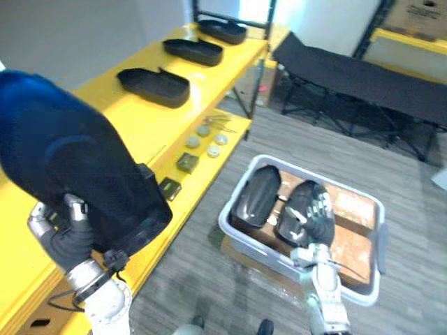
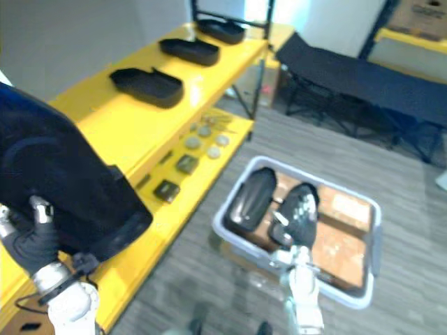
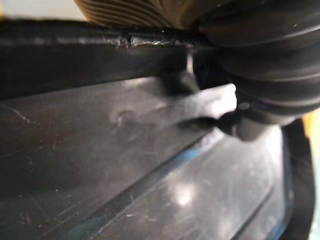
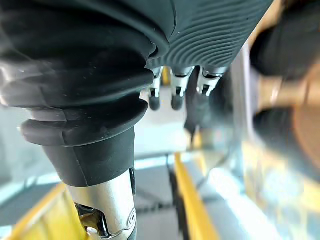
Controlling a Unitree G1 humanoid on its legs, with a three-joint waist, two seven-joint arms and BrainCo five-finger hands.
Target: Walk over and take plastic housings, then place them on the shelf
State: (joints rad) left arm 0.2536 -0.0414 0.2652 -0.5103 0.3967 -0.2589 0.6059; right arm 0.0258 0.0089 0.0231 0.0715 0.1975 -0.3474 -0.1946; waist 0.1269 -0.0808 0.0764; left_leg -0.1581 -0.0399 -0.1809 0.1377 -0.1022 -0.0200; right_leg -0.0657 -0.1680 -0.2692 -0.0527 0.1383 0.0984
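Big black held housing (image 1: 77, 167) at the left of frame, up over the near end of the yellow shelf (image 1: 133, 132). Its long axis runs from upper left down to lower right, with the lower end toward frame centre. Left hand (image 1: 66, 237) is at lower left, fingers curled round the housing's lower edge and thumb on the inner face. The left wrist view shows the glossy dark shell right against the hand.

Right hand (image 1: 318, 216) is at lower centre-right over the grey bin (image 1: 227, 223). Its fingers are fairly straight and spread, held above the right bin housing (image 1: 293, 213); no grip visible. Left bin housing (image 1: 257, 195) sits just beside it. Both are rounded side up, long axes running up-frame. Brown cardboard (image 1: 353, 230) lines the bin bottom.

Shelf top holds a row running toward upper centre, hollow side up: near shelf housing (image 1: 154, 87), middle shelf housing (image 1: 193, 51), far shelf housing (image 1: 222, 31). On the lower ledge are small round discs (image 1: 206, 136) and dark square pieces (image 1: 186, 162).

Grey plank floor (image 1: 391, 174). Black folding cot (image 1: 363, 80) at upper right.
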